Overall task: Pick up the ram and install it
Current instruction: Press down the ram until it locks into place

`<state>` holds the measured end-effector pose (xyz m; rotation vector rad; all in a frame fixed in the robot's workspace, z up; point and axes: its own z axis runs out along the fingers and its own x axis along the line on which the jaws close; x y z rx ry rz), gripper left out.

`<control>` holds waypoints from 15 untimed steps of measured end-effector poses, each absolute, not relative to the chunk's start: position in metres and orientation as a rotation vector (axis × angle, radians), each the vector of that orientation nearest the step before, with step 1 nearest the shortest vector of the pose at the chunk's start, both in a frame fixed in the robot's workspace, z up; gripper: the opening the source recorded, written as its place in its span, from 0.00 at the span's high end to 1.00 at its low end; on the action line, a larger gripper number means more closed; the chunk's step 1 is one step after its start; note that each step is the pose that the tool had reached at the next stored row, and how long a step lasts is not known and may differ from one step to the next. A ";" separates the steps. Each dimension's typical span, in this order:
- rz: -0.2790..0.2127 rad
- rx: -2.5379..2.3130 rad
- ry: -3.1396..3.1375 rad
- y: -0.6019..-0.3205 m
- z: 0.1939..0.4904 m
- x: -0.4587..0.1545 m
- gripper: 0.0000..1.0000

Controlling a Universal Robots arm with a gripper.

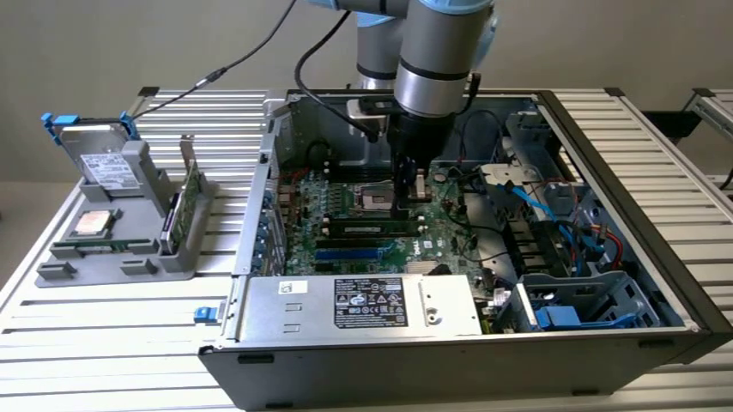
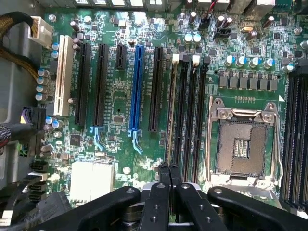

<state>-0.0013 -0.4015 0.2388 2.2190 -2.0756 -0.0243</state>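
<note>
Toward the middle of the slatted surface [image 1: 115,343], inside the open computer case [image 1: 641,172]: arm [image 1: 441,60] reaching straight down over the green motherboard [image 1: 343,202]. Jaws drawn fully together, fingertips [image 2: 162,178] meeting with no gap, hanging right at one end of the black memory slots [image 2: 190,120], just beside the open CPU socket [image 2: 240,144]. Nothing plainly pinched between them. The ram [image 1: 366,226] lying along one of those slots, low and level with the board, black chips in a row on its face, one end right below the jaws; cannot tell whether touched or merely very close. Beyond the slots in the wrist view, a blue expansion slot [image 2: 136,86] among several black ones. Power supply [image 1: 366,300] with its label across the case's near side, blue cables [image 1: 550,215] on the side at the exterior view's right. Near the surface's edge at the exterior view's left, well apart from the case, a grey holder [image 1: 69,270] carrying a hard drive [image 1: 101,159] upright and an expansion card [image 1: 189,202] on edge.
</note>
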 end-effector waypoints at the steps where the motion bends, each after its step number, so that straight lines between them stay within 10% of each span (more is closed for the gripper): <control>1: -0.024 2.219 -2.076 -0.402 0.239 -0.004 0.90; 15: -0.024 2.219 -2.076 -0.401 0.239 -0.033 0.90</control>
